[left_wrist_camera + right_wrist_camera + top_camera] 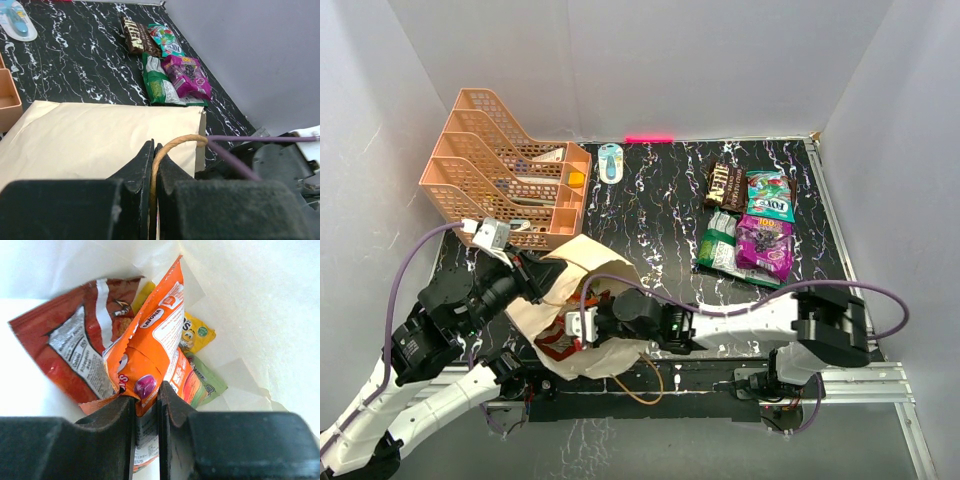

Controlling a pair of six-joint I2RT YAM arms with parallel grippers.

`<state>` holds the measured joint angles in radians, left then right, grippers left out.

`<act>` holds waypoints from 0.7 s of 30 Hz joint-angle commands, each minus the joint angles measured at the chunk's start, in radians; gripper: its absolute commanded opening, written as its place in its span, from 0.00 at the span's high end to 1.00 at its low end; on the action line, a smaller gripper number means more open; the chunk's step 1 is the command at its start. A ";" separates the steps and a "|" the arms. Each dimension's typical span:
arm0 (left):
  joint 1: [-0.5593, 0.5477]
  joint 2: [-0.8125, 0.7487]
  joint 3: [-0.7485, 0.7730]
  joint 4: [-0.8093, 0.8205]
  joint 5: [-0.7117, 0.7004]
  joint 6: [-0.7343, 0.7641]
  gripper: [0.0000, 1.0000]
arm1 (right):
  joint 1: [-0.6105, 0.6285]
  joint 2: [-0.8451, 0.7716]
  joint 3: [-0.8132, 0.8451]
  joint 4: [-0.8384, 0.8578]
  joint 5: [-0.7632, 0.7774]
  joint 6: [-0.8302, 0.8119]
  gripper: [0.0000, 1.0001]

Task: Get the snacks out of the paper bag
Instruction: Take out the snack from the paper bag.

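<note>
The beige paper bag (pixel 588 258) lies on its side at the near left, its mouth facing the right arm. My left gripper (pixel 154 150) is shut on the bag's brown cord handle (pixel 172 145), above the bag's flat side (pixel 100 135). My right gripper (pixel 146 400) is inside the bag, shut on the lower edge of an orange snack packet (pixel 155 335). Beside that packet lie a red-brown chip bag (pixel 70 350), a yellow packet (pixel 199 335) and a green packet (pixel 209 384). On the table at the far right lie a dark brown packet (pixel 725 184), a teal one (pixel 769 195), a purple pouch (pixel 765 245) and a green packet (pixel 720 250).
A peach tiered tray rack (pixel 510 170) stands at the back left, close behind the bag. A small blue-and-white object (pixel 611 162) lies near the back wall. A second cord handle (pixel 645 385) hangs over the table's near edge. Grey walls close in both sides.
</note>
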<state>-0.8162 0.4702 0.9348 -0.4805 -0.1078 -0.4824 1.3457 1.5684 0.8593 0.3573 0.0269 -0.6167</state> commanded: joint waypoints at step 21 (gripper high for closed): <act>0.002 0.013 0.034 -0.060 -0.246 -0.026 1.00 | -0.003 -0.788 0.184 -0.621 -0.283 0.508 0.93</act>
<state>-0.8162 0.4770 0.9375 -0.5209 -0.2710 -0.4953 1.3457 0.8520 0.8864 -0.1608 -0.1902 -0.2253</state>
